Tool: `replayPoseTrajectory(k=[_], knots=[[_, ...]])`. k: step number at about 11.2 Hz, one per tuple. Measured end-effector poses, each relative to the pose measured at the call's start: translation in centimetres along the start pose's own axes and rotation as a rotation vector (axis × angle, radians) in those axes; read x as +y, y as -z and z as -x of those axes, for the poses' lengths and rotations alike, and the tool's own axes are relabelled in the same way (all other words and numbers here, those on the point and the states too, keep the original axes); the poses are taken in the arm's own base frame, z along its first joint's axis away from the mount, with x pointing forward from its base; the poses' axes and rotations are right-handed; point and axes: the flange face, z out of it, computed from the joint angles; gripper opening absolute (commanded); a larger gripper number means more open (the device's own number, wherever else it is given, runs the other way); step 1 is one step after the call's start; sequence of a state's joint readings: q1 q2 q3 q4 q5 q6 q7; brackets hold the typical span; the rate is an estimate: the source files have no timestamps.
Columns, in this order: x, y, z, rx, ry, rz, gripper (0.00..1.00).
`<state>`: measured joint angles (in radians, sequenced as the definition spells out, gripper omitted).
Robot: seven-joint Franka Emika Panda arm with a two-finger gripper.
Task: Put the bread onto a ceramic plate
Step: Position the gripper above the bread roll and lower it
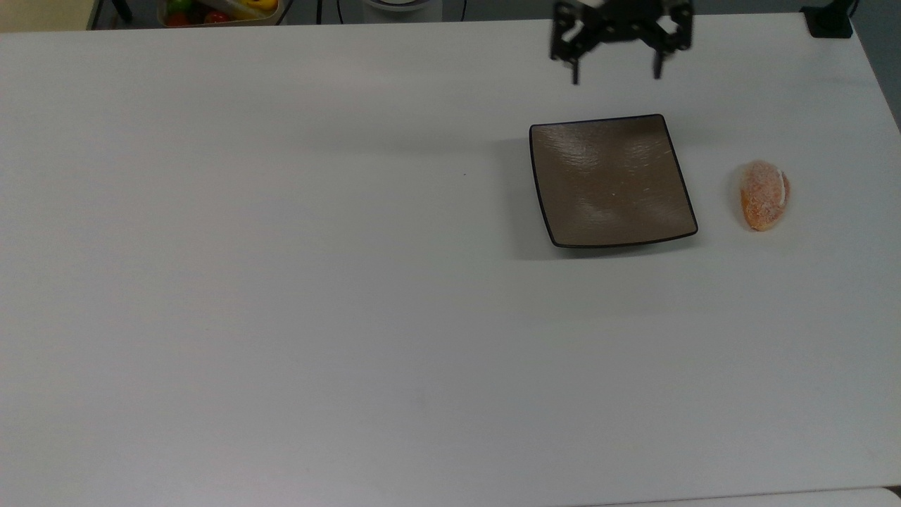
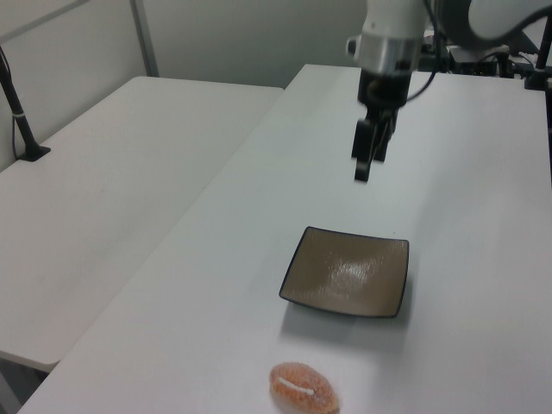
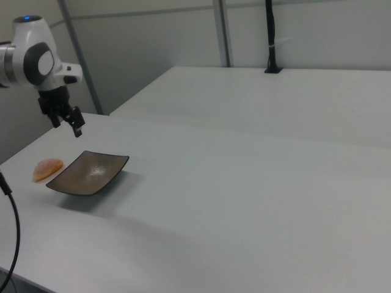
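White tabletop fills the scene, with a second white table seen beside it in the left view and grey wall panels behind. On it a square brown ceramic plate lies bare, and the bread, a small sugar-dusted orange roll with a white slit, rests on the table just beyond the plate's edge on the top view's right, apart from the plate. The gripper is held in the air above the table past the plate's far edge in the top view, its two fingers spread wide with nothing between them; in the left view it hangs well above the surface.

The roll is judged to be light and soft, likely to dent under a hard squeeze, and its sugary crust may shed or slip a little. A hold is best taken across its narrow width, near the middle of its length, with gentle pressure. The plate's glossy surface may let the roll slide if it is dropped rather than set down.
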<state>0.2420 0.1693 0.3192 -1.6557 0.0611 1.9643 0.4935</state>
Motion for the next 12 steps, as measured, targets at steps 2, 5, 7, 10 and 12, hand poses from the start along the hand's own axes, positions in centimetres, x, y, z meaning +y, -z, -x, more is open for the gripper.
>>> replayPoseTrajectory(k=[2,5,7,10,12], knots=[[-4.9,-3.4,0.8,0.03,0.031,-0.055,1.0],[-11.6,-6.3,3.3,0.038,0.105,-0.069,1.0],[-14.6,-8.6,3.7,0.032,0.123,-0.059,1.0],[-17.7,-11.9,3.4,0.078,0.133,-0.063,1.0],[-19.4,-14.2,3.7,0.122,0.146,-0.049,1.0]])
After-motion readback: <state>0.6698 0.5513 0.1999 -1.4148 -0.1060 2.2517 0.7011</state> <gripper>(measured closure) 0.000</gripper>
